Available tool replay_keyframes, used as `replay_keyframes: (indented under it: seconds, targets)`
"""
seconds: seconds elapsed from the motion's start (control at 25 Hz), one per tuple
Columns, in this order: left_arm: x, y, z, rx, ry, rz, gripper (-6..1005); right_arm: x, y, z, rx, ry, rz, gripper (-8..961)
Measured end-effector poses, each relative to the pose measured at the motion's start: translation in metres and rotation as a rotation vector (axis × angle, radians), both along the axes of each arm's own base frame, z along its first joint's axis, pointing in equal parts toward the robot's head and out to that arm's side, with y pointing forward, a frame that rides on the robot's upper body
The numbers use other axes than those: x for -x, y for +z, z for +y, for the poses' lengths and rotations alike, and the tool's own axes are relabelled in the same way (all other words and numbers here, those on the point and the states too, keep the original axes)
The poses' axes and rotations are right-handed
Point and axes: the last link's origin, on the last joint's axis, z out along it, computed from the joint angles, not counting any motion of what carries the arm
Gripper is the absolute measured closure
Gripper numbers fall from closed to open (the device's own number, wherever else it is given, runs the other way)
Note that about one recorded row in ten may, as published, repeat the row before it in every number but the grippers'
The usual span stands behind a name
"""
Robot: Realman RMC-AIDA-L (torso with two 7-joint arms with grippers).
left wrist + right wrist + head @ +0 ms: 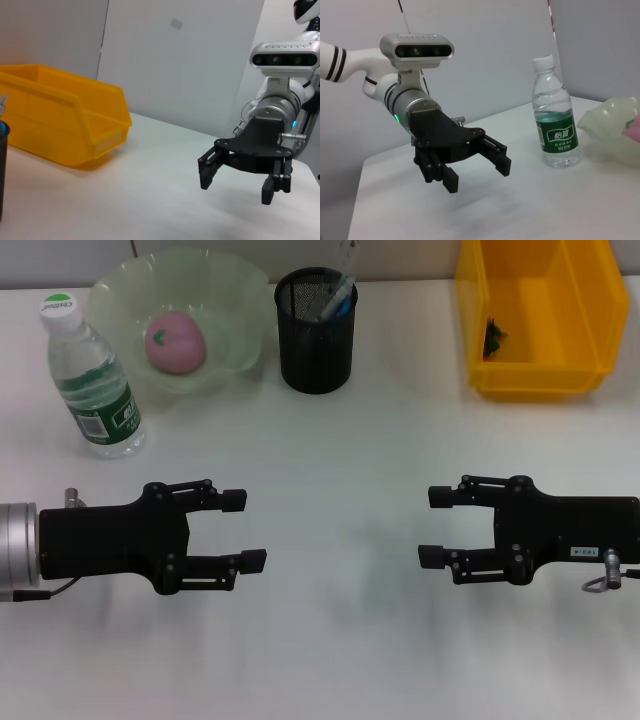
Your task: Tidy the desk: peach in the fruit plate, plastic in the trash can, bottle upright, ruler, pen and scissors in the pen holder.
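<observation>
On the white desk (330, 460), the bottle (95, 380) stands upright at the far left. The peach (176, 341) lies in the fruit plate (120, 290). The black mesh pen holder (316, 350) holds the clear ruler (347, 262), the pen (333, 298) and the light blue scissors (344, 308). The plastic (493, 337) lies inside the yellow trash can (540, 380). My left gripper (246, 530) and right gripper (434, 526) hover open and empty over the near desk, facing each other. The right gripper (237, 184) and left gripper (476, 174) also show in the opposite wrist views.
The trash can (65, 120) sits at the far right and the pen holder (2, 165) at centre back. The bottle (555, 120) stands beside the fruit plate (612, 130). A pale wall rises behind the desk.
</observation>
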Motion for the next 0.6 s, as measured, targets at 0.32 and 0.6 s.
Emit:
replay_keyframes:
  seconds: [0.32, 0.6]
  targets:
    - [0.0007, 0.0004, -0.001, 0.0, 0.003, -0.003, 199, 0.0011, -0.0001, 0.0009, 0.003, 0.004, -0.001, 163]
    - [0.0003, 0.0012, -0.0008, -0.002, 0.002, -0.007, 200, 0.0025, 0.0, 0.0022, 0.004, 0.005, 0.001, 163]
